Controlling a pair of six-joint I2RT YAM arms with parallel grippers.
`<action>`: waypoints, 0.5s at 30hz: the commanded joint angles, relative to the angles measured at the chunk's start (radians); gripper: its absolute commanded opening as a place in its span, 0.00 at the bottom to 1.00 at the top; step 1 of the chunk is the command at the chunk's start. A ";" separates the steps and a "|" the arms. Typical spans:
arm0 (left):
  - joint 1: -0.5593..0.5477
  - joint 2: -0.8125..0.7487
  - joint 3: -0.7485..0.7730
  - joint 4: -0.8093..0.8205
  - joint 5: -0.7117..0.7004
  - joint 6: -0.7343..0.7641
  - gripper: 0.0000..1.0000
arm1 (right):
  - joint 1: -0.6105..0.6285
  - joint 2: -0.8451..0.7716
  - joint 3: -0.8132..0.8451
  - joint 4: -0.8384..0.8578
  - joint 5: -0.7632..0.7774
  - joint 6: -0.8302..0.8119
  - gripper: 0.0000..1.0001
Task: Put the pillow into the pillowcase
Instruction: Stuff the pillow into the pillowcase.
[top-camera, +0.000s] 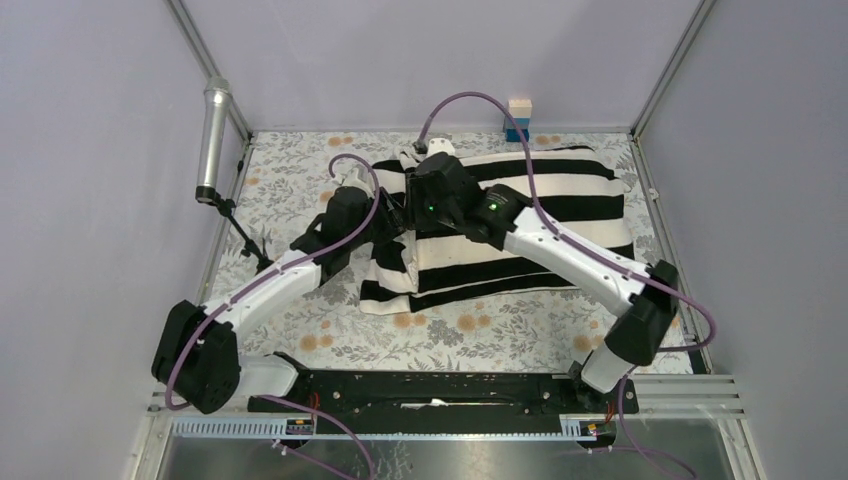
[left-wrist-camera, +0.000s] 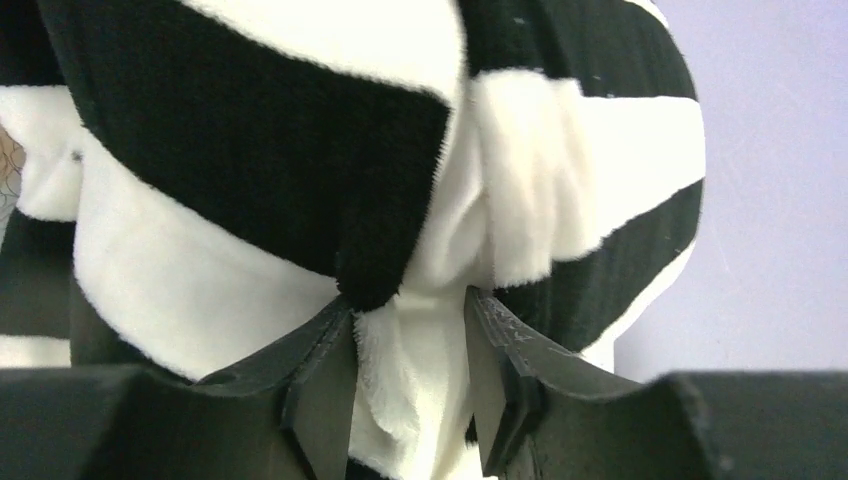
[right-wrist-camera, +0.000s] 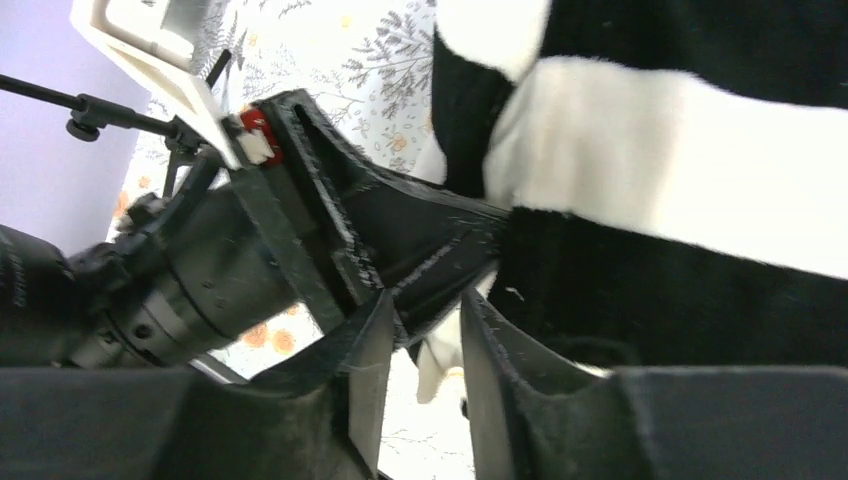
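Observation:
The black-and-white striped pillowcase (top-camera: 540, 215) lies across the middle and back of the table. Its left end is lifted and bunched. My left gripper (top-camera: 398, 212) is at that left end. In the left wrist view it (left-wrist-camera: 408, 300) is part open around a fold of white plush of the pillowcase (left-wrist-camera: 250, 150). My right gripper (top-camera: 415, 195) is right beside it. In the right wrist view its jaws (right-wrist-camera: 427, 297) stand narrowly apart with the tips on dark cloth of the pillowcase (right-wrist-camera: 680, 150), touching the left gripper's fingers (right-wrist-camera: 380, 220). No plain cream pillow shows; it is hidden.
A floral covering (top-camera: 300, 190) lies over the table. A silver microphone (top-camera: 213, 140) on a black stand is at the left edge. A small white and blue block (top-camera: 518, 118) stands at the back wall. Metal frame posts rise at the back corners.

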 joint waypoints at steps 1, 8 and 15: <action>-0.014 -0.112 0.069 -0.111 0.006 0.040 0.44 | 0.006 -0.136 -0.067 0.023 0.108 -0.009 0.42; -0.014 -0.260 0.109 -0.334 -0.073 0.106 0.54 | 0.050 -0.137 -0.111 -0.006 0.170 -0.009 0.43; -0.033 -0.281 0.111 -0.444 -0.115 0.162 0.52 | 0.093 0.004 -0.004 -0.097 0.294 -0.042 0.54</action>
